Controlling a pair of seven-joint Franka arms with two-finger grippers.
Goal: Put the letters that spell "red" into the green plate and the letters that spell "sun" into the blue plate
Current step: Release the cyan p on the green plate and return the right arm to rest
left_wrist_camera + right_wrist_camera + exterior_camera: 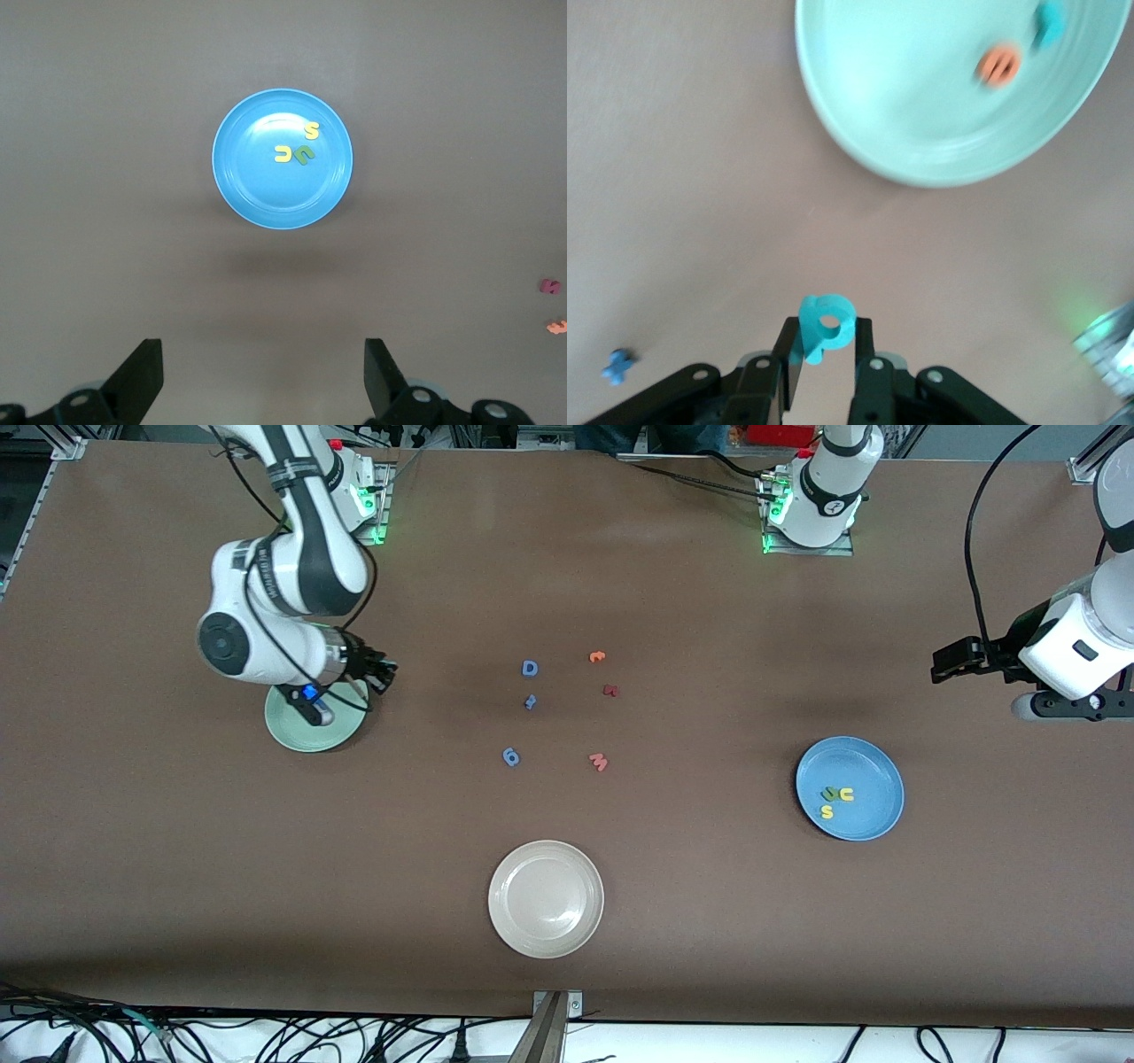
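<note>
My right gripper (pixel 824 332) is shut on the teal d (pixel 829 320) and hangs over the table just off the rim of the green plate (pixel 921 124). The orange e (pixel 999 65) and the teal r (pixel 1050 22) lie in that plate. In the front view the right arm covers part of the green plate (pixel 341 731). The blue plate (pixel 873 766) holds the yellow s (pixel 827 811), the olive n (pixel 831 793) and the yellow u (pixel 847 794). My left gripper (pixel 261 372) is open and holds nothing. It waits high above the table at the left arm's end, with the blue plate (pixel 257 190) in view below.
A cream-white plate (pixel 546 939) sits near the front edge. Loose letters lie mid-table: a blue D (pixel 530 668), a small blue one (pixel 530 701), another blue one (pixel 510 756), an orange one (pixel 597 657), a dark red one (pixel 609 690) and a pink w (pixel 599 761).
</note>
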